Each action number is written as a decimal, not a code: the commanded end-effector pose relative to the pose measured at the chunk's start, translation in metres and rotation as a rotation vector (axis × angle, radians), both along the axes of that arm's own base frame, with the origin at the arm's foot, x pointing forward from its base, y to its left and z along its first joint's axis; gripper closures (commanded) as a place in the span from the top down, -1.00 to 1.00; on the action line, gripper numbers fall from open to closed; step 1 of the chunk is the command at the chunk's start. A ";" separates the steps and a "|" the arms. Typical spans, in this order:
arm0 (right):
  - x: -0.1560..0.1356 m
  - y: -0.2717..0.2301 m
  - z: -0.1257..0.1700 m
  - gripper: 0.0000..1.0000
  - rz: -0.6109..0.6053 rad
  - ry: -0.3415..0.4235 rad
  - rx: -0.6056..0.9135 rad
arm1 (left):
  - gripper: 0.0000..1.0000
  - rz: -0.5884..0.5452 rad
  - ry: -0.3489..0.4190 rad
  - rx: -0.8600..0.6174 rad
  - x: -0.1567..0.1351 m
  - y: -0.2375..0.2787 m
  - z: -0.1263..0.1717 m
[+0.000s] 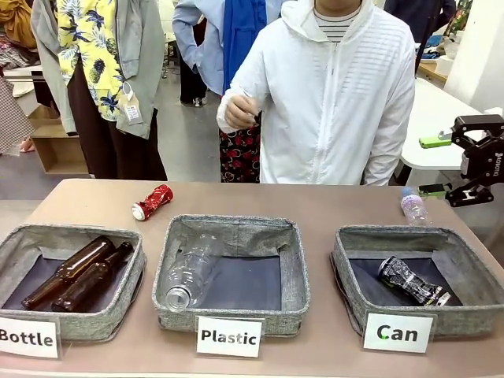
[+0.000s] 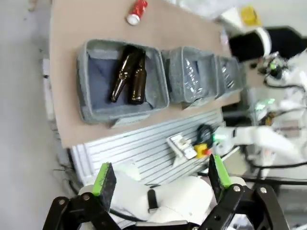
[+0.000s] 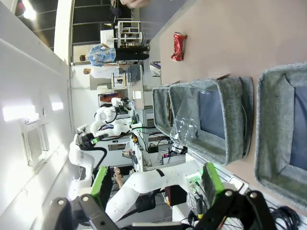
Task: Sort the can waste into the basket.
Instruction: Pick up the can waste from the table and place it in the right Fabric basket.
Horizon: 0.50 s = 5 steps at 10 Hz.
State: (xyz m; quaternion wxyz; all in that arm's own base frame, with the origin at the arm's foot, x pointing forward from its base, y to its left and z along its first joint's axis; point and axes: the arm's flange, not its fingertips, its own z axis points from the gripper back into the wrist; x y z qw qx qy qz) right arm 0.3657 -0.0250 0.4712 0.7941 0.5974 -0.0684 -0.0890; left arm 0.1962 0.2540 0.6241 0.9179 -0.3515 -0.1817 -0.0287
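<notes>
Both wide open, empty: left end effector, right end effector at right edge. One black can sits in Can basket, lower right, below it. One red can lies on tabletop, upper left, well apart.

Bright, even indoor light, soft faint shadows, ceiling lamps glaring, wrist views slightly soft, bent at edges

can in basket, other can on table
</notes>
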 end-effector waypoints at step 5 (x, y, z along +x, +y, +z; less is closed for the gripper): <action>0.000 -0.003 0.001 1.00 0.012 -0.019 -0.007 | 1.00 -0.348 -0.193 0.291 0.190 -0.171 -0.041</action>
